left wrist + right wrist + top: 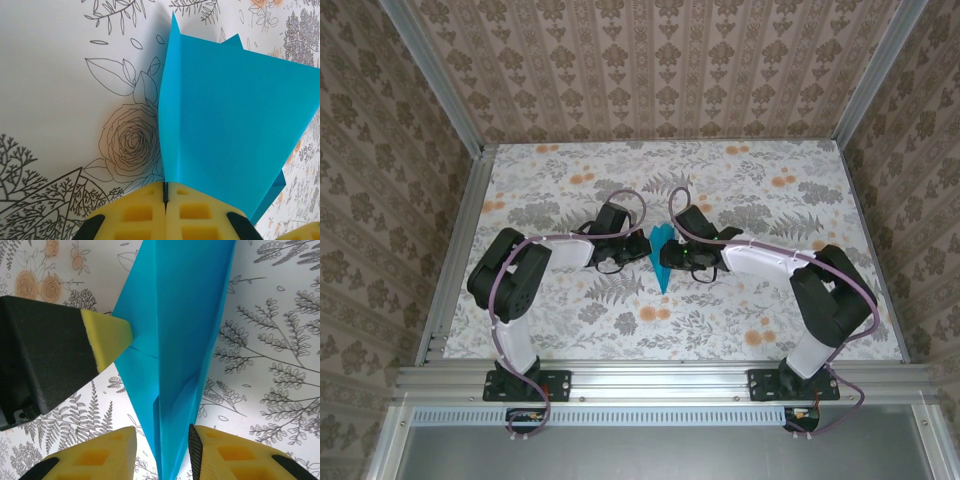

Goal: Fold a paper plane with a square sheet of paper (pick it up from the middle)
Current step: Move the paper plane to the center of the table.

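The paper plane (663,255) is a narrow turquoise dart standing on edge mid-table between the two arms, its nose pointing toward the near edge. My left gripper (638,250) is shut on its folded keel, and in the left wrist view the yellow pads (150,210) pinch the crease of the paper plane (230,125) at the left gripper (165,192). My right gripper (162,440) is open and straddles the middle of the paper plane (175,315). The ribbed right pad lies close against the paper and the left pad stands clear. The left gripper's yellow fingertip (107,335) touches the plane's side.
The floral table cover (570,180) lies flat around the arms. Aluminium rails (660,375) frame the table, and patterned walls (650,60) close it at the back and sides. Both arm bases (515,380) sit at the near edge.
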Available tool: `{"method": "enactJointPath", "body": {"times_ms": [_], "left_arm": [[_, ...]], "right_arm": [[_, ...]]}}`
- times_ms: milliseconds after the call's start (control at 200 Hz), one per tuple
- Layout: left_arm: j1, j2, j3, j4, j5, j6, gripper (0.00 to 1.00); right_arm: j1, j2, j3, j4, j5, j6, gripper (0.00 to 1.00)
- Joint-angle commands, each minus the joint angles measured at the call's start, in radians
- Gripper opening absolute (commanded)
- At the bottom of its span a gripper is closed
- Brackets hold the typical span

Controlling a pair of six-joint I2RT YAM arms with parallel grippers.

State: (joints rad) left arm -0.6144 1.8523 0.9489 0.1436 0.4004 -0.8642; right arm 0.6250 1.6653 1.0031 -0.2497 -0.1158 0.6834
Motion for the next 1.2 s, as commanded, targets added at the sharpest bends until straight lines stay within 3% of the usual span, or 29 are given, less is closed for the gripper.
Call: {"method": "enactJointPath", "body": {"times_ms": [0, 230, 665, 1195], "left_arm": [[0.005, -0.016, -0.005, 0.016, 0.005, -0.007, 0.00], [0.006, -0.013, -0.004, 0.013, 0.008, -0.007, 0.00], [0.007, -0.016, -0.009, 0.011, 0.020, -0.002, 0.00], [0.052, -0.107, -0.056, -0.061, -0.010, 0.033, 0.24]], "right_arm": [[0.012, 0.022, 0.040, -0.060, 0.020, -0.005, 0.35], [0.028, 0.071, 0.082, -0.101, 0.029, -0.006, 0.39], [0.028, 0.167, 0.155, -0.173, 0.066, 0.013, 0.36], [0.028, 0.177, 0.209, -0.302, 0.165, -0.034, 0.09]]}}
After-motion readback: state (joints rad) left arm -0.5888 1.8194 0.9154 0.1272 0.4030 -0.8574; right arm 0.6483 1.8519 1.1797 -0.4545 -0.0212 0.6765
